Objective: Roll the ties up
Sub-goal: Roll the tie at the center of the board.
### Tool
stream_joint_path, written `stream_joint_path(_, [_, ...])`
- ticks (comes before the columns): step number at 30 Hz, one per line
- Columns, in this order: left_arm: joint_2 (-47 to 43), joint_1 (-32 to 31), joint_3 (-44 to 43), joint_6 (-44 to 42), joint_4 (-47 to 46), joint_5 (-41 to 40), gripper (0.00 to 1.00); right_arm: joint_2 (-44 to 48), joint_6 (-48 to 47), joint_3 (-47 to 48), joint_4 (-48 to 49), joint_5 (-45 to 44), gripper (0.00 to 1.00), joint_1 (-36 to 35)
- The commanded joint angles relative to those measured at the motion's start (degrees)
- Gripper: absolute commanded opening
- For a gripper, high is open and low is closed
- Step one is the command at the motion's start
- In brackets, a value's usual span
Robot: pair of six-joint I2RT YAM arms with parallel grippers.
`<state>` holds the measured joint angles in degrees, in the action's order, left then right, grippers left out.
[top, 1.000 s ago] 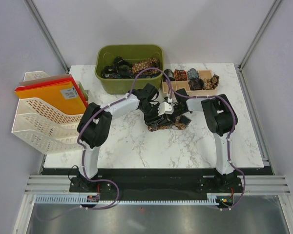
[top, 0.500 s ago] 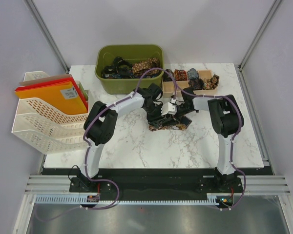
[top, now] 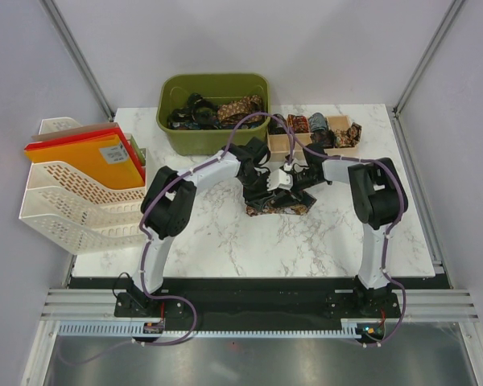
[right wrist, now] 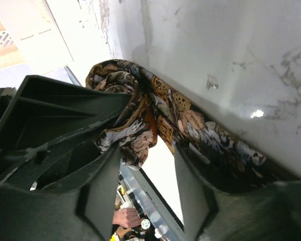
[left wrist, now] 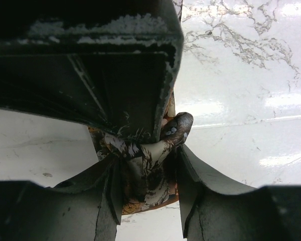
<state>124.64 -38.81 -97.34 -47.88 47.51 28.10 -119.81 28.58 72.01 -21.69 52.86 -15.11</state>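
Dex: White marble tabletop (top: 225,241), grey walls around it, both arms reaching in from the 6 o'clock edge and meeting near dead centre. What can you actually make out there? Overhead it's one dark clump to me.

Rin: Same, the two wrists cover most of it from above. Only a strip of the paisley tie (top: 280,207) pokes out on the marble under them, brown-gold on dark, and I can't find its ends. The wrist cams help. On the left cam, the left gripper (left wrist: 148,201) is partway closed and clamped on a bunched fold of that tie, fabric packed against both fingers. A big black block fills the top of that view and hides the rest.

Dex: And the other one?

Rin: On its own cam, the right gripper (right wrist: 145,193) has its jaws apart. A loose lobe of the tie hangs between them with a bright gap on one side, so nothing is pinched. The rest of the fabric runs off toward 4 o'clock, cut off by a finger.

Dex: Further back?

Rin: White rack (top: 64,201) with orange folders (top: 80,157) at 9 o'clock. At 1 o'clock there's a wooden tray (top: 294,145) with rolled ties (top: 318,125). The green bin (top: 213,80) at 11 holds a tangle of loose ties (top: 217,111), too jumbled to count.
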Motion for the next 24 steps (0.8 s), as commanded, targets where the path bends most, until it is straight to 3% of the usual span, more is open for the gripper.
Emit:
stream_joint_path(1, [6.0,-1.1,1.9,-3.0,3.0,-4.1,0.32,4.2,-1.7,-0.4,1.1,2.9,0.58,0.5])
stream_joint_path(7, [6.0,-1.1,2.0,-3.2,3.2,-3.8,0.32,5.3,0.2,-3.5,5.6,3.0,0.67,0.0])
stream_joint_path(13, [6.0,-1.1,1.7,-3.2,3.4,-3.7,0.32,3.7,4.1,-3.8,11.8,1.2,0.61,-2.3])
stream_joint_path(16, [5.9,-1.0,1.8,-3.4,3.6,-3.7,0.32,2.1,4.1,-3.9,12.6,-0.2,0.47,-2.7])
stream_joint_path(17, [5.9,-1.1,2.0,-3.5,3.6,-3.7,0.33,1.7,4.1,-4.1,12.6,-0.8,0.36,-2.6])
stream_joint_path(19, [5.5,-1.1,2.2,-3.5,3.6,-3.4,0.34,0.7,4.1,-4.6,12.5,-1.1,0.26,-2.0])
stream_joint_path(20, [5.2,-1.0,2.3,-3.6,3.6,-3.4,0.35,0.5,3.8,-4.8,12.0,-2.2,0.16,-1.9])
stream_joint_path(23, [4.6,-0.5,2.8,-3.7,3.6,-2.1,0.41,-0.5,0.2,-4.3,8.4,-4.7,0.01,-1.3])
stream_joint_path(24, [3.5,-0.3,2.9,-4.0,3.6,-1.6,0.43,-0.8,-0.6,-4.2,6.9,-6.1,0.00,-1.1])
